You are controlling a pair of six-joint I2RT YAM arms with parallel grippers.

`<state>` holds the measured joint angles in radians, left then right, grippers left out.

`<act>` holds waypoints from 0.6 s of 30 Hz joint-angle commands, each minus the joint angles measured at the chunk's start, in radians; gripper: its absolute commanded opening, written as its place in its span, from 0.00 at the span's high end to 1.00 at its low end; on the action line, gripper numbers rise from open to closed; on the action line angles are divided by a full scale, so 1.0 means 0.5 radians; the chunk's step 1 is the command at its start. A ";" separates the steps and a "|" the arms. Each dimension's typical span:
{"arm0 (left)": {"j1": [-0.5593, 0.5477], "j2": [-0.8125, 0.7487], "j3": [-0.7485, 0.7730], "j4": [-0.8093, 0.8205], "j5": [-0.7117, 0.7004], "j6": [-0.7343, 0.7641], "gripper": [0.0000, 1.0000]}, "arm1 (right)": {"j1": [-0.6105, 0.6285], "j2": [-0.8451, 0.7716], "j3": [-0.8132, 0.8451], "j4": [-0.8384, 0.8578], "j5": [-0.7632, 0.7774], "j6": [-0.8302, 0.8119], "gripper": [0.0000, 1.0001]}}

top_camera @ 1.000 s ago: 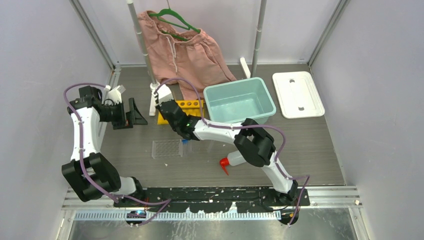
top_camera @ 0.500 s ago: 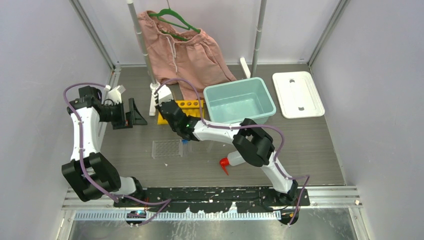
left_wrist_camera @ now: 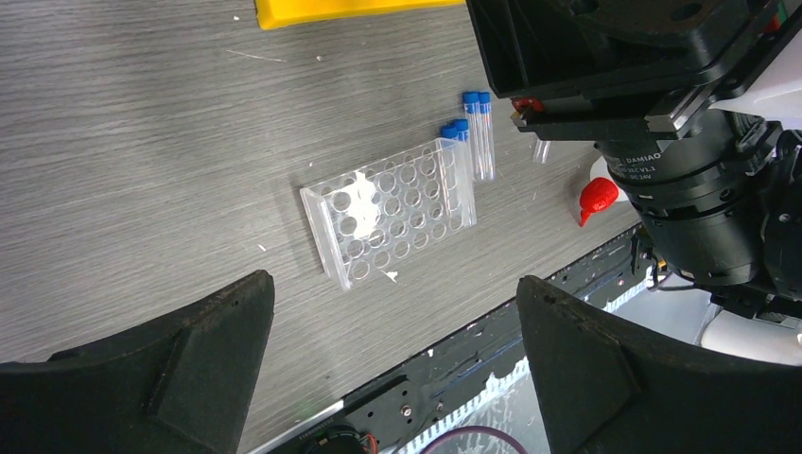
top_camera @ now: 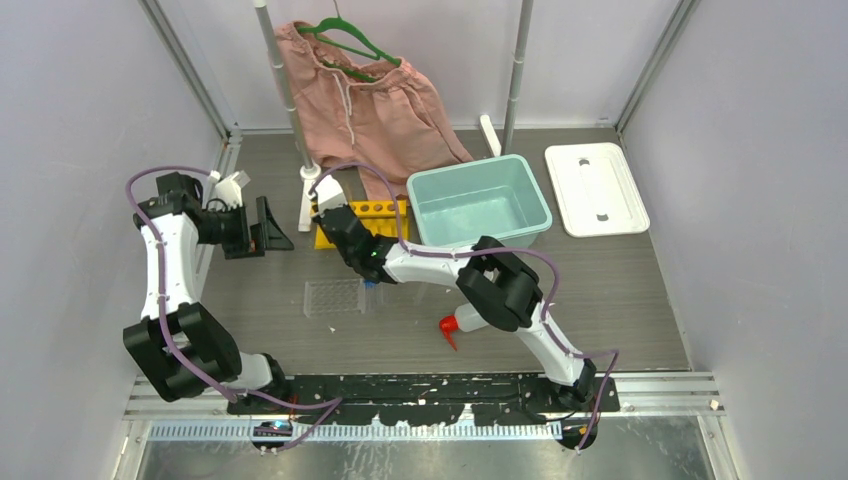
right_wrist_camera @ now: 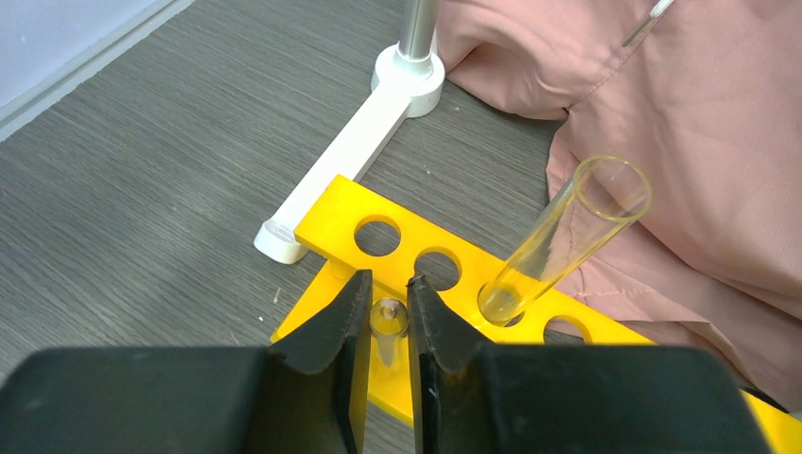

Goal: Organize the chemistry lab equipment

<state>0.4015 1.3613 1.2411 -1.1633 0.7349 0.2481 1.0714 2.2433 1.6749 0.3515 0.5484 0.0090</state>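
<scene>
A small clear glass tube sits low at the centre of the right wrist view, pinched in the clenched jaws of the right gripper over the near edge of the yellow rack. If it comes down off-centre, it could strike the rack's face instead of a hole, or knock the taller tube leaning just to its right. The left gripper hangs spread and empty above the clear rack.

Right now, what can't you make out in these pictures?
Top view: vials mostly under the right arm, too small to count.
Top view: right gripper hidden under its own wrist.
Right wrist view: gripped tube, lower end hidden by the fingers.
Left wrist view: bottle shows little beyond its red nozzle; the right arm covers the rest.
Left wrist view: yellow rack cut off by the top edge.
</scene>
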 commanded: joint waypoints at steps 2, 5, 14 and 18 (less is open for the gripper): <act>0.026 0.003 0.058 -0.008 0.070 0.051 0.00 | -0.004 -0.014 0.033 0.116 0.025 -0.006 0.99; 0.031 0.004 0.058 -0.008 0.070 0.051 0.00 | -0.003 -0.007 0.025 0.113 0.023 -0.006 0.99; 0.043 0.006 0.071 -0.014 0.067 0.065 0.00 | -0.004 0.037 0.034 0.054 -0.029 0.056 0.99; 0.047 0.009 0.077 -0.017 0.069 0.071 0.00 | -0.004 0.043 0.040 0.037 -0.049 0.087 0.88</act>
<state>0.4145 1.3663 1.2411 -1.1637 0.7376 0.2695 1.0710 2.2646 1.6749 0.3431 0.5377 0.0242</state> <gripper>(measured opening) 0.995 0.231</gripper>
